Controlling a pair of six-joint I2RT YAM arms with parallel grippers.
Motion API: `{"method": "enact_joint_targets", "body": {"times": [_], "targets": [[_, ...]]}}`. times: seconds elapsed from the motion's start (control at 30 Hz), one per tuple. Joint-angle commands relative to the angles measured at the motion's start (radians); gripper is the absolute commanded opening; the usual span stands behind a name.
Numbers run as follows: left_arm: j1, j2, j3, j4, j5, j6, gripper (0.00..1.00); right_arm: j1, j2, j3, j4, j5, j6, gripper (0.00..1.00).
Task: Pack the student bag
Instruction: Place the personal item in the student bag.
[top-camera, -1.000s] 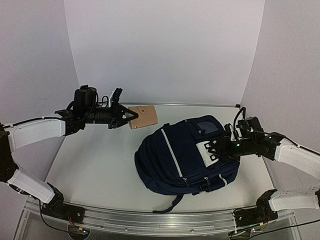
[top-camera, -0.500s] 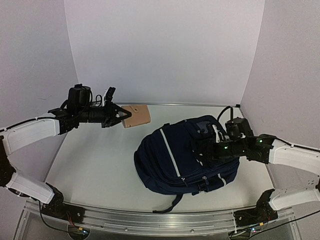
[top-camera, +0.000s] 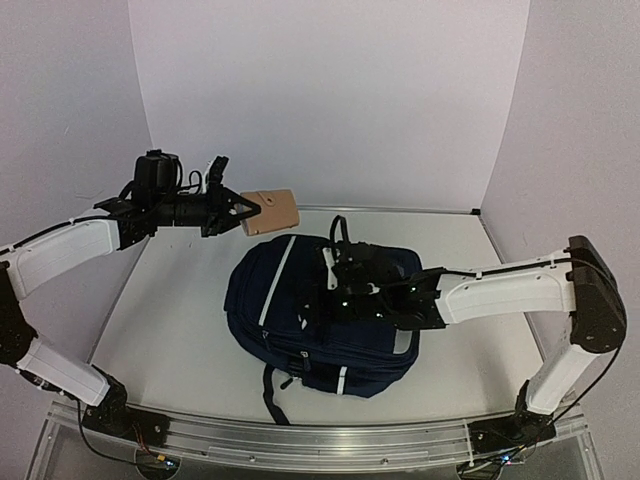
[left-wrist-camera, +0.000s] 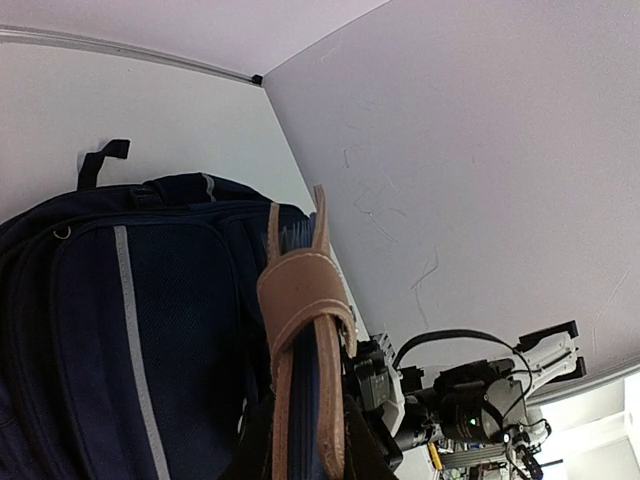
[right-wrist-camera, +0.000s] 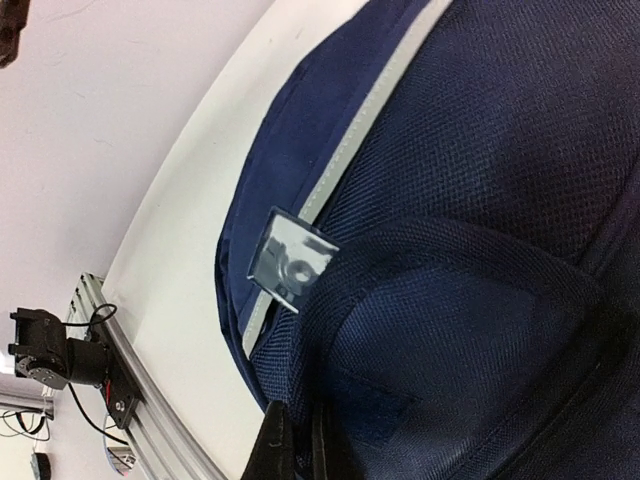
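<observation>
Both are gripping: left gripper (top-camera: 235, 208) is clamping tan case (top-camera: 272, 211) aloft, right gripper (right-wrist-camera: 297, 440) is pinching student bag (top-camera: 290, 320) fabric w/ fingers together. Next prob needs opening pulled wide.

Coarse, matt woven navy cloth on the student bag (top-camera: 270, 310), finer mesh weave on its pocket, and a clear glossy plastic tag (right-wrist-camera: 293, 258) mid-frame. Smooth, stitched, leather-like finish on the tan case (top-camera: 272, 211), upper left. Matt white table (top-camera: 170, 330); brushed metal rail (top-camera: 330, 437) along the bottom

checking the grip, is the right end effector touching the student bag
Touching: the right wrist view shows the right end effector pinching the student bag fabric.
</observation>
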Motion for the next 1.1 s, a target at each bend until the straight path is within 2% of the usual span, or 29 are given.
{"method": "enact_joint_targets", "body": {"times": [0.0, 0.07, 0.13, 0.33, 0.47, 0.6, 0.87, 1.07], "targets": [[-0.001, -0.009, 0.032, 0.015, 0.022, 0.020, 0.00, 0.039, 0.041, 0.048, 0.058, 0.043, -0.051, 0.18], [-0.001, -0.018, 0.021, 0.012, 0.013, 0.019, 0.00, 0.045, 0.031, 0.051, 0.058, 0.030, -0.052, 0.38], [-0.002, -0.017, 0.015, 0.016, 0.023, 0.014, 0.00, 0.053, 0.008, 0.051, 0.056, 0.014, -0.047, 0.52], [-0.043, -0.013, 0.047, -0.019, 0.014, 0.036, 0.00, 0.059, -0.161, -0.006, 0.002, 0.029, -0.020, 0.77], [-0.101, -0.004, 0.076, -0.027, -0.031, 0.050, 0.00, 0.058, -0.332, -0.063, -0.168, 0.256, 0.018, 0.91], [-0.184, 0.029, 0.113, -0.017, -0.051, 0.065, 0.00, 0.015, -0.427, -0.129, -0.312, 0.455, 0.096, 0.95], [-0.357, 0.135, 0.179, 0.014, -0.033, 0.036, 0.00, -0.179, -0.615, -0.297, -0.377, 0.504, 0.235, 0.96], [-0.453, 0.276, 0.228, -0.042, 0.016, 0.015, 0.00, -0.214, -0.694, -0.333, -0.414, 0.560, 0.264, 0.96]]}}
